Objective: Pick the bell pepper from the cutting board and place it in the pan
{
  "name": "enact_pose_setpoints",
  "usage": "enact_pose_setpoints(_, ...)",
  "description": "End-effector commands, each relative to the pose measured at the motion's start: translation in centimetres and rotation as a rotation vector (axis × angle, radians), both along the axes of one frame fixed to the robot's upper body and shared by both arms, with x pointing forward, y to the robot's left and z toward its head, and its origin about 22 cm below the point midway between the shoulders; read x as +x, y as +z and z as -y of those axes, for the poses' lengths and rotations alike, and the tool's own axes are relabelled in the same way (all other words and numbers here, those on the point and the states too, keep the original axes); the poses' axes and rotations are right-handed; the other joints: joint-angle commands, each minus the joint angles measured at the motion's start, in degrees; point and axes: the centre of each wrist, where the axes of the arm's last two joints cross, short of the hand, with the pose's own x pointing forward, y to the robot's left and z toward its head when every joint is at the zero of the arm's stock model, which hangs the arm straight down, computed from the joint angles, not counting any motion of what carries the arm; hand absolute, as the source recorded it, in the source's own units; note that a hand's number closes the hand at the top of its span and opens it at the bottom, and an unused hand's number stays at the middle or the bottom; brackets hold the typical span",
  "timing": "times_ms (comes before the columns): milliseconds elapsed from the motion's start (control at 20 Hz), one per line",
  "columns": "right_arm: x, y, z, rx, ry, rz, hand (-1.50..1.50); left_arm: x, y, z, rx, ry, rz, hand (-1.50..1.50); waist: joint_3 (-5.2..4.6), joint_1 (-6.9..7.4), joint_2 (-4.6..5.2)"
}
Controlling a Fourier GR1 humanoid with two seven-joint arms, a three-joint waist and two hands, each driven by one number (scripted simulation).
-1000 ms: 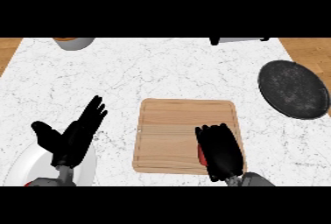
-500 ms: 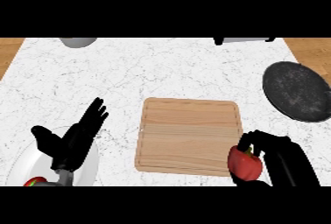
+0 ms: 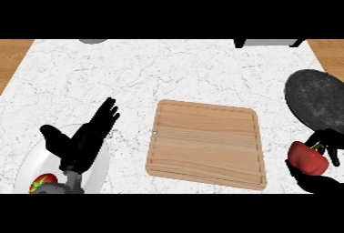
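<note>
Gripping red pepper in curled right hand, clear of board at hand's left. Held beside pan, just ahead of hand, presumably for short carry. Resting left hand open.

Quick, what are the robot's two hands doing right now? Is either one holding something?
Left hand: open, holding nothing.
Right hand: shut on the red bell pepper.

Beyond the cutting board, bare counter. Right of the board, an open strip before the pan. Left of the board, blocked by the left hand above a plate.
</note>
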Motion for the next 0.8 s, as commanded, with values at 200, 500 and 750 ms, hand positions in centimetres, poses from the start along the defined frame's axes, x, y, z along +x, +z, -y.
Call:
enact_pose_setpoints(200,5.5,-3.7,7.8,-0.079,-0.117,0.075,1.5,-0.2,0.4,1.3,0.018,-0.049,0.005,0.0,-0.05,2.15,0.23)
enact_pose_setpoints(500,9.2,-5.7,10.4,-0.071,-0.277,0.197,1.5,0.6,0.1,1.8,-0.007,-0.034,0.014,0.0,0.0,2.61,0.48)
enact_pose_setpoints(750,10.5,-6.5,14.3,-0.006,-0.323,0.229,1.5,0.4,0.0,1.6,0.005,-0.052,0.009,0.0,0.07,2.93,0.64)
